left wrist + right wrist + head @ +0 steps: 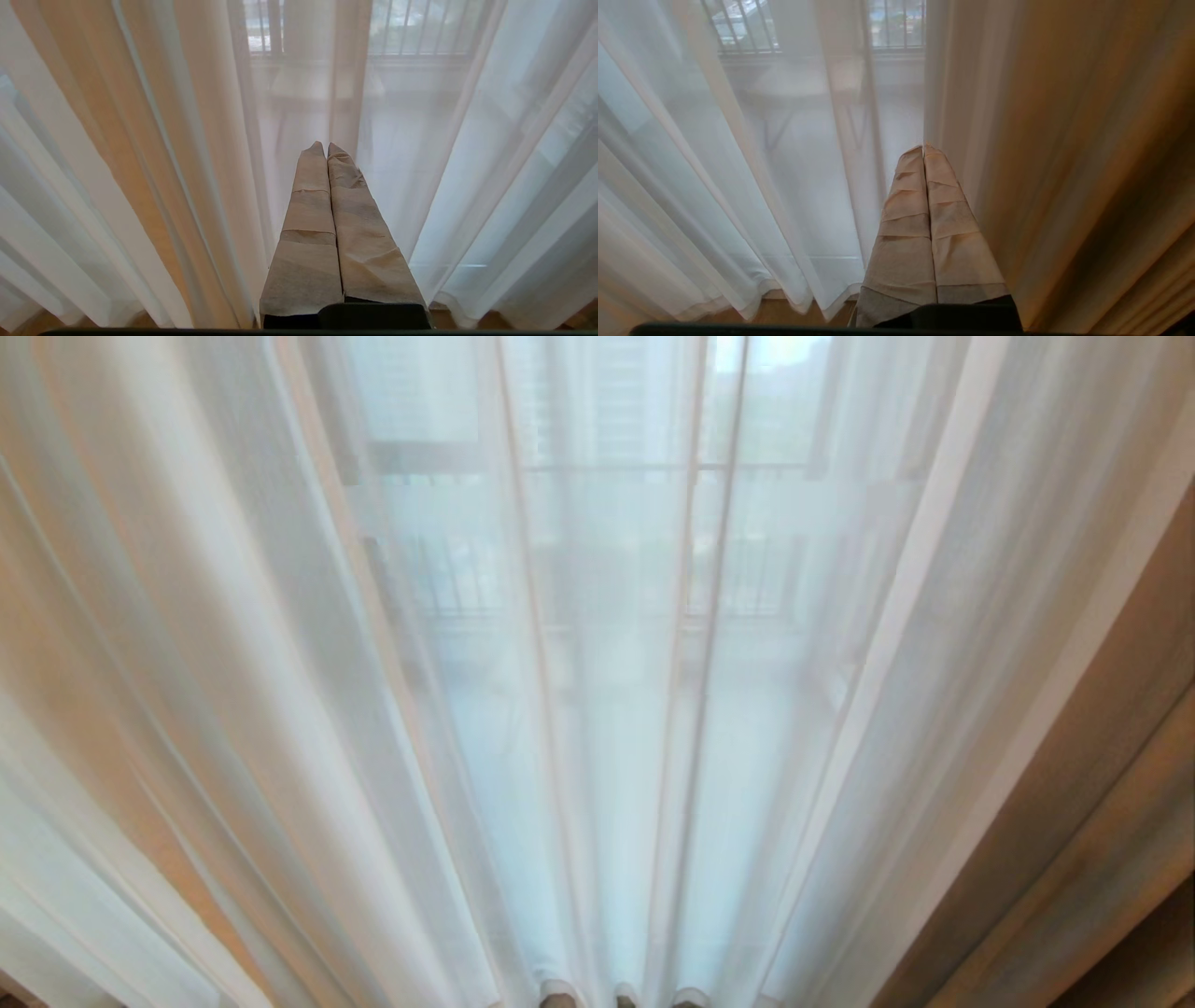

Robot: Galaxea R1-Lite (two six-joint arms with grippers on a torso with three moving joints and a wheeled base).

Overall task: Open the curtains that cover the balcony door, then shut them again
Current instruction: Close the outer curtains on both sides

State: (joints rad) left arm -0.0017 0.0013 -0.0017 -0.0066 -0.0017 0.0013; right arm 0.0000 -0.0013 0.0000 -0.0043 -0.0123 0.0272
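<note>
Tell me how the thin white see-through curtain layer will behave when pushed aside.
The thin white see-through curtain layer hangs in loose, soft folds, so it probably gives way limply and bunches. Railing bars show through it, so it is likely very light and may swing back.

Both grippers: long tapered fingers wrapped in creased beige tape, black base.

One sheer white layer hangs drawn across the whole head view, with one thick beige drape at its right edge. The same beige drape falls just beside the right pincer, on one side of it, with the sheer on the other. Two pincers show, one per wrist view; the left pincer points into the sheer. Each has two fingers, all four wrapped in tan tape and pressed together. One railing shows through the sheer beyond the left pincer; its bars are clear enough to count.
</note>
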